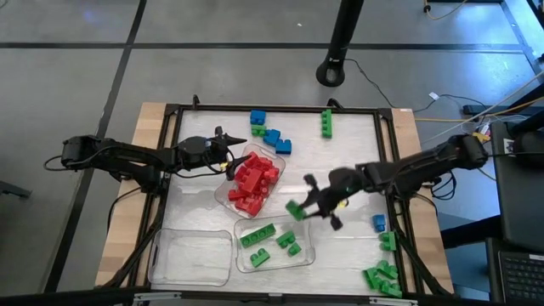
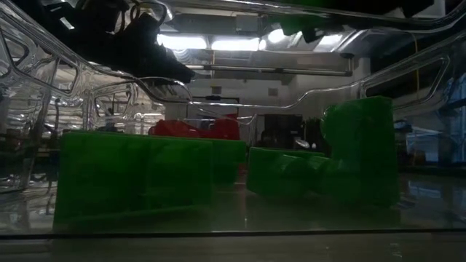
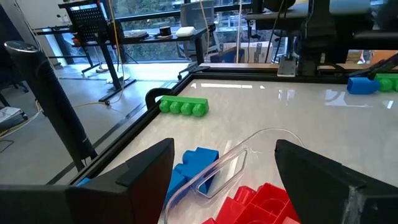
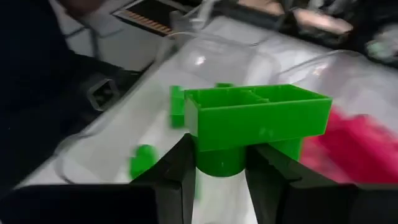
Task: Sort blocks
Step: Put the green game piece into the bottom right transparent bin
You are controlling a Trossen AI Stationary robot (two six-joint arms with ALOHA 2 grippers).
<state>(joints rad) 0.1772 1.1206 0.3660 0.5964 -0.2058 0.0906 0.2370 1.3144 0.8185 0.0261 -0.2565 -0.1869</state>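
1. From overhead: the right gripper [image 1: 308, 206] hangs just beside the upper right corner of the clear plastic tray of green bricks [image 1: 306, 255], its fingers clenched on a small green plastic brick [image 1: 295, 209]. The left gripper [image 1: 240, 133] hovers over the far end of the clear tray heaped with red bricks [image 1: 223, 194], fingers spread and holding nothing. A third clear tray [image 1: 161, 263] sits at the near left. Loose blue bricks [image 1: 270, 136] and a long green brick [image 1: 326, 122] lie near the far rail; more green bricks [image 1: 382, 277] and one small blue brick [image 1: 378, 223] wait near the right edge.

2. From table height: chunky green bricks [image 2: 138, 175] fill the foreground inside their tray, red ones [image 2: 218, 128] behind. Which arm is the dark shape overhead, I can't say.

3. Left wrist: spread dark fingers [image 3: 149, 168] frame the red tray's rim [image 3: 224, 168]; blue bricks [image 3: 196, 160] lie just beside it, and the long green brick [image 3: 183, 106] sits by the black frame rail [image 3: 124, 146].

4. Right wrist: the fingertips [image 4: 183, 165] pinch the held green brick [image 4: 261, 115] by a round stud on its top face. It looks light, rigid and smooth, so I'd guess such a narrow hold could let it twist. The tray walls look like the main obstacle on the way down.
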